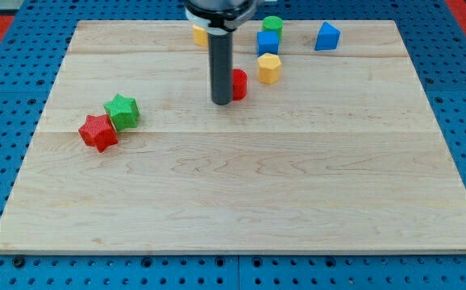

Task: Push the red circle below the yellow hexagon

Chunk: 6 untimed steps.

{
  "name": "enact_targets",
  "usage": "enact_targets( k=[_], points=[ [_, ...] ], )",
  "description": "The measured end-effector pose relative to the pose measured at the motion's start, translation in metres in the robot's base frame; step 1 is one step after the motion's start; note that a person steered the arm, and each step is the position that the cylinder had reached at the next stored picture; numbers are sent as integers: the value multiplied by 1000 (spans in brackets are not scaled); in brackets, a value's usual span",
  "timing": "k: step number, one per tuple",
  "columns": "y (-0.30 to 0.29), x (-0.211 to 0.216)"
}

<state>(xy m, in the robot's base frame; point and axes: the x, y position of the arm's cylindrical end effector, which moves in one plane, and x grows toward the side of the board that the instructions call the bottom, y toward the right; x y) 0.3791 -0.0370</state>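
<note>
The red circle (239, 84) lies near the view's top centre, partly hidden behind my rod. The yellow hexagon (269, 68) sits just up and to the right of it, a small gap apart. My tip (221, 102) rests on the board against the red circle's left side. The red circle is lower-left of the hexagon.
A blue cube (268, 42) and a green circle (273, 24) stand above the hexagon. A yellow block (200, 34) peeks out left of the rod. A blue block (326, 36) sits at top right. A green star (122, 110) and red star (97, 132) touch at the left.
</note>
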Motion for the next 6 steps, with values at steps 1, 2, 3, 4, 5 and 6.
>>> enact_targets(
  k=[1, 2, 3, 4, 5, 6],
  points=[
    [-15, -31],
    [13, -59],
    [49, -37],
    [34, -38],
    [-17, -11],
    [42, 2]
  ],
)
